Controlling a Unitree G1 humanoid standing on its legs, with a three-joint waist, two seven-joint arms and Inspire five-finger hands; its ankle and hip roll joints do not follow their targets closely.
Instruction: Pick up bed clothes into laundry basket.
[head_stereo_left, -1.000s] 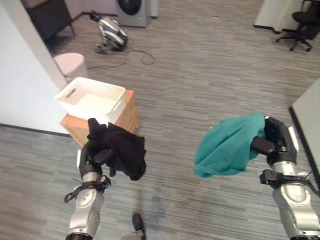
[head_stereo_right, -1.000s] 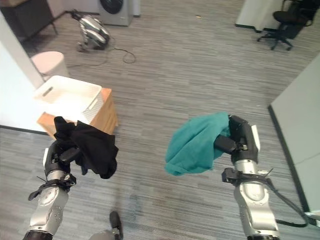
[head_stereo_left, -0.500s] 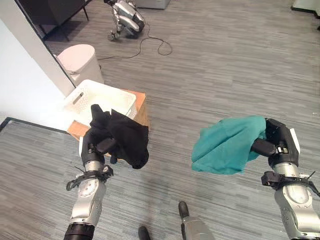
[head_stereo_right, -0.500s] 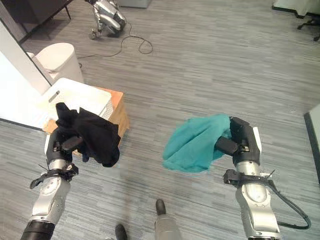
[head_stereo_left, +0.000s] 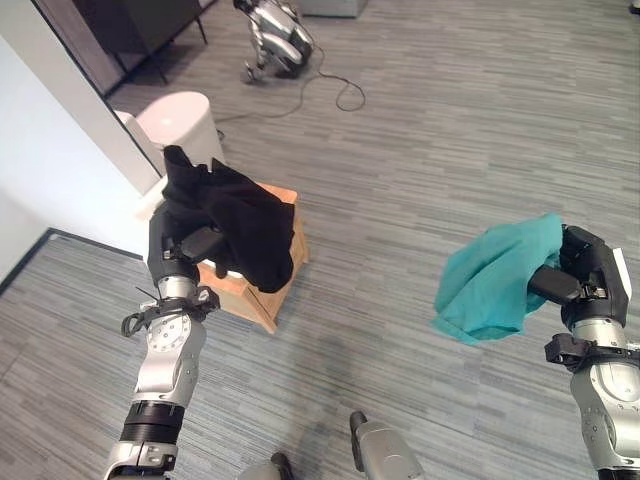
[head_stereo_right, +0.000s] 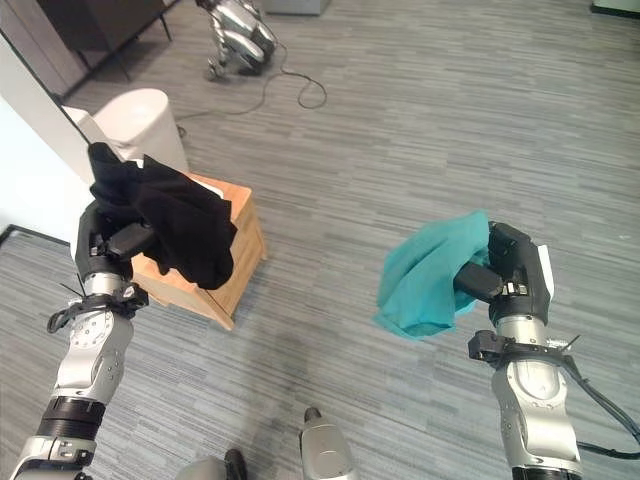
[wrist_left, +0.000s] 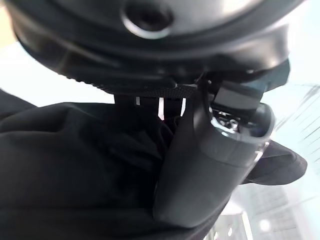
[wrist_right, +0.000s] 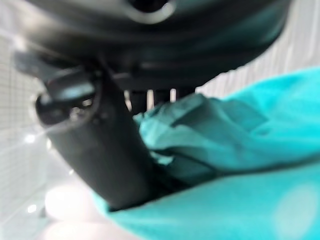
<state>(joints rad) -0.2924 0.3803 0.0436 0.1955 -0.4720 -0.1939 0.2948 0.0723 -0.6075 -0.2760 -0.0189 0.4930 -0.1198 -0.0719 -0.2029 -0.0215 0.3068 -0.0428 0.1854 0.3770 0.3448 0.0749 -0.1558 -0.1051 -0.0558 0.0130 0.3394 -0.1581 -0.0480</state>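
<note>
Black garment (head_stereo_left: 235, 215), clamped in the left hand (head_stereo_left: 178, 250), had been raised over the wooden stand (head_stereo_right: 205, 275) at 10 o'clock; drop judged imminent. Teal cloth (head_stereo_left: 495, 285) remained pinched in the right hand (head_stereo_left: 588, 285) at 3 o'clock.

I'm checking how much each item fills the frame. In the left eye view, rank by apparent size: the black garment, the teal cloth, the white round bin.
1. black garment
2. teal cloth, close to the black garment, so that order is unsure
3. white round bin, farther from the camera and partly hidden
</note>
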